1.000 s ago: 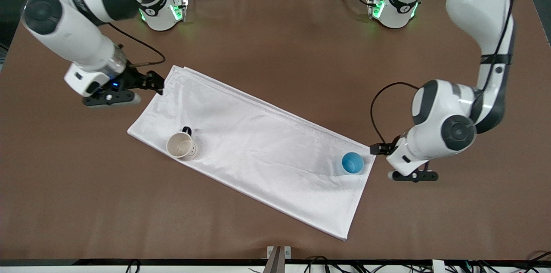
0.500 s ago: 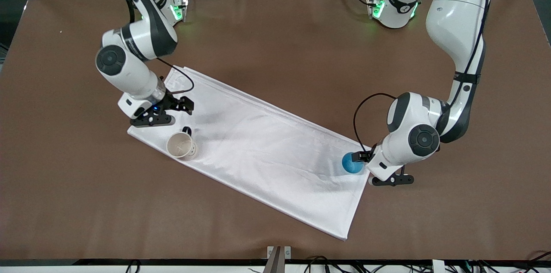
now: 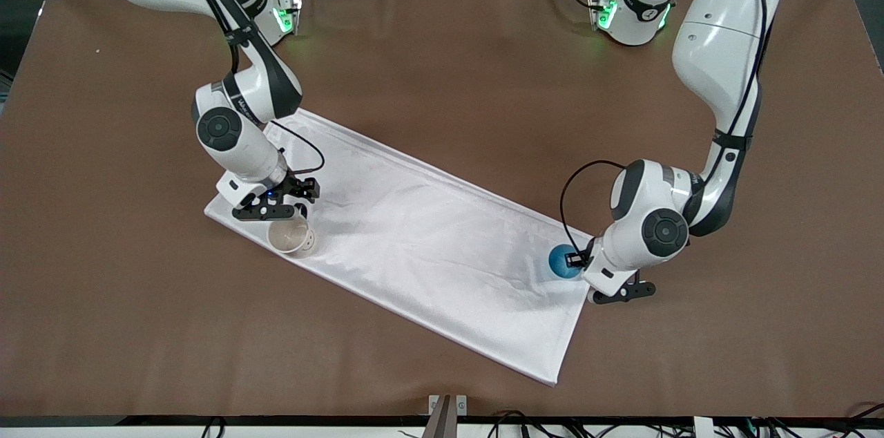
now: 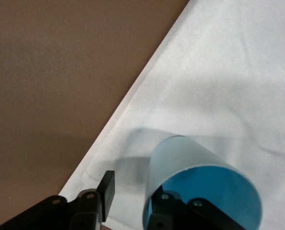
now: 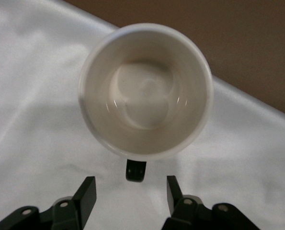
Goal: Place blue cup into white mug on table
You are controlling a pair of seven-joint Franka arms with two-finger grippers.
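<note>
The blue cup stands on a white cloth, near the cloth's corner at the left arm's end of the table. My left gripper is at the cup's rim. In the left wrist view the left gripper is open astride the blue cup's wall, one finger inside, the other outside with a gap. The white mug stands upright on the cloth toward the right arm's end. My right gripper is open, low over the cloth, with the mug's black handle just ahead of its jaws, untouched.
The cloth lies slantwise across the middle of the brown table; its long edge runs close by the blue cup. Both robot bases stand along the table edge farthest from the front camera.
The right arm swung in from the cloth's corner to the mug's handle. The left gripper moved from beside the cloth onto the blue cup's rim. Both pairs of jaws have narrowed.
</note>
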